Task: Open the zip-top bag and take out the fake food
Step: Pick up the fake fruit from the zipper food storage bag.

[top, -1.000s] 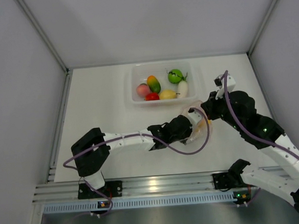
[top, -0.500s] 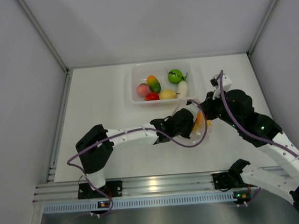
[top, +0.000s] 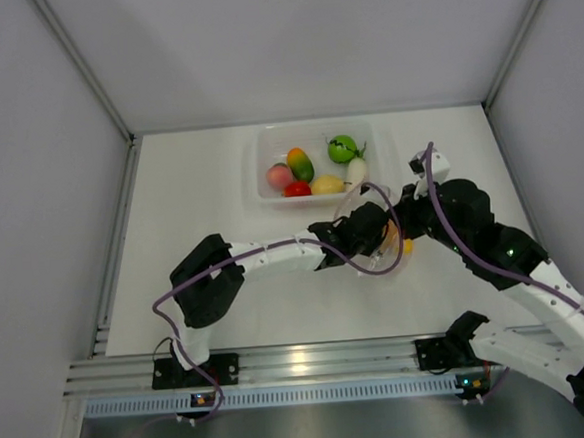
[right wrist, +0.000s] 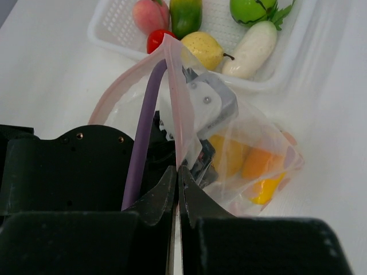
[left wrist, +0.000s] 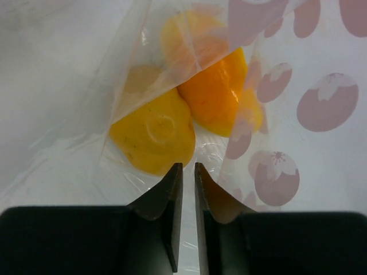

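The zip-top bag (top: 386, 244) is held up over the table with its pink zip mouth open. My right gripper (right wrist: 177, 168) is shut on the bag's pink rim (right wrist: 172, 86). My left gripper (left wrist: 188, 166) is pushed inside the bag (left wrist: 287, 86), its jaws a narrow slit apart with nothing between them. Just beyond its tips lie a yellow piece of fake food (left wrist: 153, 137) and an orange one (left wrist: 215, 91), both inside the bag. From above, the left gripper (top: 371, 231) is partly veiled by the plastic, and the right gripper (top: 404, 215) is close beside it.
A rigid clear tub (top: 265, 186) stands behind the bag, holding several pieces of fake food: pink, green-orange, red, yellow, white and green (top: 342, 148). In the right wrist view the tub (right wrist: 298, 63) is just past the bag. White walls close in the table on three sides.
My left arm has reached farther right and back, deeper into the bag, and its jaws have parted slightly. The bag and right gripper have stayed roughly where they were.
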Tool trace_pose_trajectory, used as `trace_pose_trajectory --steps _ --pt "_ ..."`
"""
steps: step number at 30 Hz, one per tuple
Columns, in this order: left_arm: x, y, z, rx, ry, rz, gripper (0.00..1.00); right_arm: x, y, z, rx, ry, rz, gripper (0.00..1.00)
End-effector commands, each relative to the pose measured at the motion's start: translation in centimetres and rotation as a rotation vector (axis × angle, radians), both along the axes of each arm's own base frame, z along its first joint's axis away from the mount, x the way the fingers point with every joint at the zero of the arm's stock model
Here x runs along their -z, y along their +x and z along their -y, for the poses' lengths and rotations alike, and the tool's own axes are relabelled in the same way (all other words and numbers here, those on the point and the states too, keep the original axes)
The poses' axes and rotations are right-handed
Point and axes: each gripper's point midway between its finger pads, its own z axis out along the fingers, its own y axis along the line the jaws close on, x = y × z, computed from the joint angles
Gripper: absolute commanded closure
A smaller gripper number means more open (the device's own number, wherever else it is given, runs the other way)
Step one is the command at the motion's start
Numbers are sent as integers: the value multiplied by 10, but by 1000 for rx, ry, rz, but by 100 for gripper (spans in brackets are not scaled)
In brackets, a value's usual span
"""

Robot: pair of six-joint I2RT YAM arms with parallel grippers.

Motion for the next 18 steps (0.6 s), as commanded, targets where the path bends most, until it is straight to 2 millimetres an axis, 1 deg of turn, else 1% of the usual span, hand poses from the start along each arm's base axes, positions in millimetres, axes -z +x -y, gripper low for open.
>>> trace_pose_trajectory --steps 1,3,4,6,7,8,10,11,13,14,16,18 --pt "-5 22 1 -108 -46 -25 77 -15 -7 -14 -60 91 16 100" --pt "-2 24 2 -107 -46 -34 75 -15 -8 -14 -62 96 16 100" --pt "2 26 4 -107 -39 -39 69 -14 -9 -14 -63 97 15 100" --pt "7 30 4 -120 -33 -42 63 -13 -9 -14 -67 99 12 100" --pt "11 31 4 -129 -28 -43 56 -12 -10 -15 -69 102 12 100" --pt "14 33 3 -140 -20 -40 55 -10 -10 -15 -70 101 7 100" --pt "14 37 4 -148 -15 -27 55 -8 -10 -15 -70 99 4 100" --pt "21 41 2 -163 5 -16 55 -7 -11 -14 -66 100 2 100" --pt "24 43 3 -169 12 -12 55 -5 -10 -10 -43 95 0 100" --pt "25 46 5 -167 14 -6 55 -3 -8 -3 -4 77 -1 100" --pt "27 49 8 -158 22 2 55 1 -5 5 41 57 -7 100" --pt "24 52 15 -149 13 8 50 4 -3 17 94 20 -5 100"
